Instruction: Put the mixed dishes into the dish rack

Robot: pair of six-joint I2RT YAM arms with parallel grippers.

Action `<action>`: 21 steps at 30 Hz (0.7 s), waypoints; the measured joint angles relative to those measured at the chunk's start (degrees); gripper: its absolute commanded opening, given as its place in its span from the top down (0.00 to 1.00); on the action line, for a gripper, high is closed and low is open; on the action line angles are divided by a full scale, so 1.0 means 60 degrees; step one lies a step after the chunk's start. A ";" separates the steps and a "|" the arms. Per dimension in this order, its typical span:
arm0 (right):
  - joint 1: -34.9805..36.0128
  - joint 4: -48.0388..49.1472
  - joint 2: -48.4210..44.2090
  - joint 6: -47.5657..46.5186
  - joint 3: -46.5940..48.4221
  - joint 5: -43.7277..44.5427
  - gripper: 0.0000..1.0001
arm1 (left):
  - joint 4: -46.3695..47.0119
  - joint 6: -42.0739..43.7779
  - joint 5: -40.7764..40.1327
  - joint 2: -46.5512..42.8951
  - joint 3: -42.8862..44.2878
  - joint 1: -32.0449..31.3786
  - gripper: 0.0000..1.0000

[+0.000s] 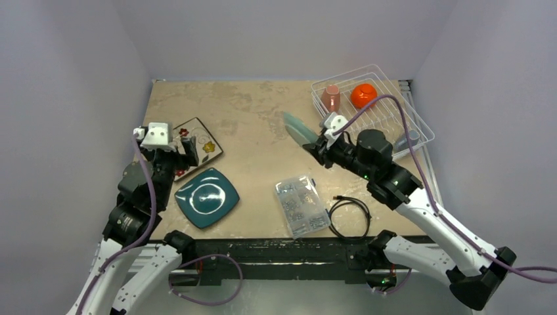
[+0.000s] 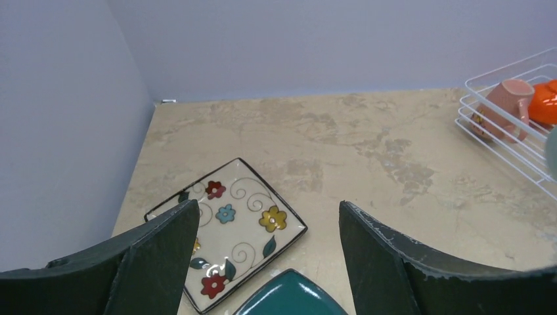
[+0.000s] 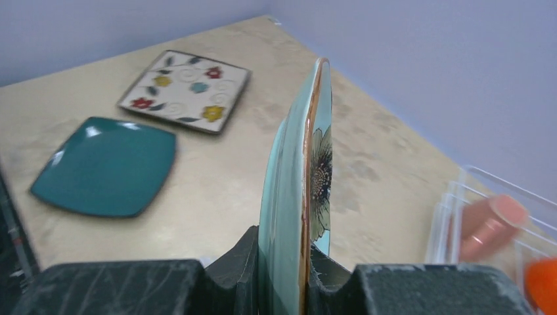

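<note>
Reaches forward and leftward with the right arm, elbow bent, wrist just beside the near-left corner of the dish rack (image 1: pixel 412 123). Clamps the right hand (image 3: pixel 284 266) on the lower edge of the pale green round flowered plate (image 3: pixel 289 190), one finger pressed to each face. Carries that plate upright and edge-on to the wrist camera, clear of the surface (image 1: pixel 256 118), just left of the dish rack; impossible to tell whether it touches the wires.

Plate appearance: pale green glaze, thin golden-brown rim, a large flower with a dark centre and pale petals on the face turned toward the dish rack.

Holds the left arm folded back on itself, well to the left of the dish rack. Poises the left hand (image 2: pixel 268 256) above the near edge of the white floral square plate (image 2: pixel 233 230), fingers spread wide, nothing between them.

Inside the dish rack, at its far end: pink cup (image 1: pixel 331 97) lying on its side, orange bowl (image 1: pixel 363 95) just right of it.

Well left of the dish rack, flat on the surface: white floral square plate, then dark teal square plate (image 1: pixel 207 197) nearer the arm bases, the two close together.

In front of the dish rack, near the surface's front edge: clear plastic box (image 1: pixel 302 205) of small parts, with a coiled black cable (image 1: pixel 349 215) just to its right.
</note>
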 measured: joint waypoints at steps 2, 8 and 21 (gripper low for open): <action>-0.0452 -0.0007 -0.0240 0.0109 0.0000 0.0586 1.00 | -0.0146 -0.0073 -0.0036 0.0324 0.0062 0.0000 0.25; -0.2521 -0.0215 -0.0754 0.0102 0.0000 0.2182 1.00 | -0.0466 -0.0328 0.0233 0.0557 0.0098 0.0000 0.25; -0.6178 -0.1548 0.1370 -0.1818 0.1763 0.1122 1.00 | -0.0608 -0.1005 0.1716 0.0375 0.0321 0.0025 0.26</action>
